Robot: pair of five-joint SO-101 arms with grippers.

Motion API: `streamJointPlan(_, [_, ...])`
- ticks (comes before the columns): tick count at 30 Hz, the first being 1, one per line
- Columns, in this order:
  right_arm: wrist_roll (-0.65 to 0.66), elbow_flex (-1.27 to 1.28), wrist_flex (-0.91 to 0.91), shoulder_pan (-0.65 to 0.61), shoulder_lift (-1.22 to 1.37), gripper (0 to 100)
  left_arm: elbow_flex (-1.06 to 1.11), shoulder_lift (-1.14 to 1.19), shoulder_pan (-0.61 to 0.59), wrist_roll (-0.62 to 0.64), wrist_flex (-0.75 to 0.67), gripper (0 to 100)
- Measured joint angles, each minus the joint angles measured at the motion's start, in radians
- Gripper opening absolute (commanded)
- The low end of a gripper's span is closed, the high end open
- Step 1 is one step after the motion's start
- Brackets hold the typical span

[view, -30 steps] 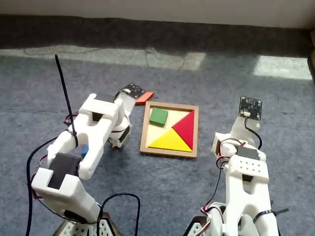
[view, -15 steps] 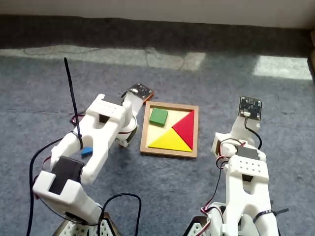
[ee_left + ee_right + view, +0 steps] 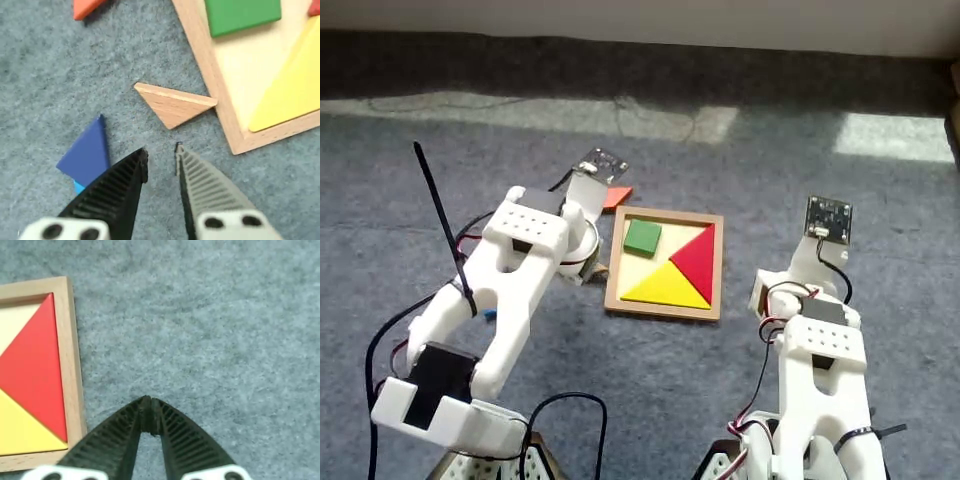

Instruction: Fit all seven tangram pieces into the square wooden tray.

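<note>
Your left arm (image 3: 520, 270) has swung in toward the tray (image 3: 665, 312). The left gripper (image 3: 160, 152), narrowly parted and empty, hovers low. The wooden triangle (image 3: 175, 105) lies just ahead, long edge crosswise, one tip against the tray's rim.

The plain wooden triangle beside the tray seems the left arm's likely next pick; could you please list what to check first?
1. The left gripper is open: ok, jaws slightly apart.
2. It brackets the wooden triangle: not ok, the piece lies beyond the fingertips.
3. Triangle clear of neighbours: not ok, one corner meets the tray rim; the blue piece lies apart.
4. Room in the tray: ok, bare floor beside the green square.
5. The right gripper is out of the way: ok, shut over carpet past the tray's other side.
</note>
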Motion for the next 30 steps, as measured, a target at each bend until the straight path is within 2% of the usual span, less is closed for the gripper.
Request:
streamJointPlan(5, [0.0, 0.0, 0.0, 0.0, 0.0, 0.9, 0.0, 0.0, -0.066, 0.052, 0.0, 28])
streamJointPlan(10, [0.0, 0.0, 0.0, 0.0, 0.0, 0.9, 0.0, 0.0, -0.069, 0.069, -0.026, 28])
streamJointPlan(15, [0.0, 0.0, 0.0, 0.0, 0.0, 0.9, 0.0, 0.011, -0.071, 0.216, -0.126, 28])
streamJointPlan(20, [0.0, 0.0, 0.0, 0.0, 0.0, 0.9, -0.014, 0.137, -0.072, 0.359, -0.163, 28])
streamJointPlan(30, [0.0, 0.0, 0.0, 0.0, 0.0, 0.9, -0.164, 0.302, -0.072, 0.407, 0.012, 28])
